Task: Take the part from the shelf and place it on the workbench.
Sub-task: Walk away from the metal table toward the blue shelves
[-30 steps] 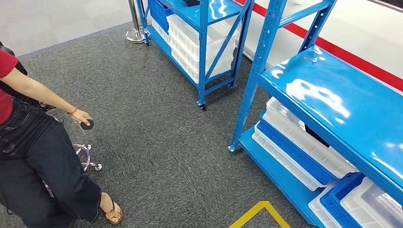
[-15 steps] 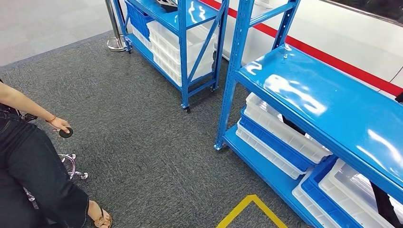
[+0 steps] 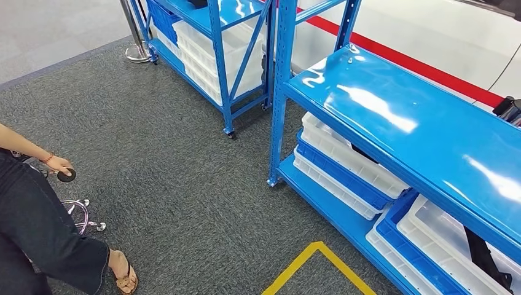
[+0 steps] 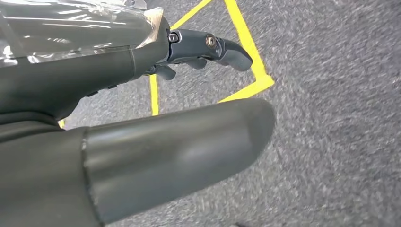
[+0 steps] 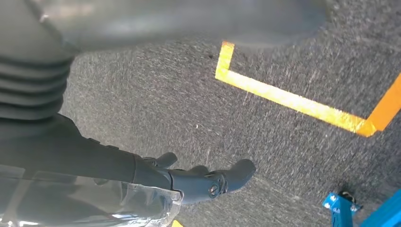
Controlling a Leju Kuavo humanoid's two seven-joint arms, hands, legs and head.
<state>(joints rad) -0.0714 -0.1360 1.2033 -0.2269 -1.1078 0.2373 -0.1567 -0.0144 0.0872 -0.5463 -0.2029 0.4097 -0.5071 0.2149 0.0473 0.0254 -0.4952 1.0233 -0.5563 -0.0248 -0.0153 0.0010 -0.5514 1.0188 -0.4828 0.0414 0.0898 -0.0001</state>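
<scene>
From the head camera I look down on grey carpet (image 3: 178,184) with a blue shelf (image 3: 405,132) running from about 12 o'clock down to 4 o'clock. Its glossy top board catches the ceiling lights. Under that board sit stacked white and blue bins (image 3: 344,172), with more of them at 4 o'clock near the frame corner. A second blue shelf (image 3: 212,37) stands at 11 o'clock on casters, also loaded with white bins. Behind both runs a red barrier belt in front of a white, car-like body. The small dark object (image 3: 510,109) at 3 o'clock is the top of a barrier post behind the shelf. I can read no labels or writing on anything.

At 9 o'clock a person (image 3: 37,233) in dark jeans and sandals holds a small black disc (image 3: 66,176) in one hand. A yellow tape corner (image 3: 316,264) marks the carpet at 6 o'clock.

My left hand (image 4: 189,52) hangs over the carpet and yellow tape, fingers loosely apart and holding nothing. My right hand (image 5: 189,177) does likewise, fingers spread a little and empty, with the foot of a blue shelf post (image 5: 340,205) nearby.
</scene>
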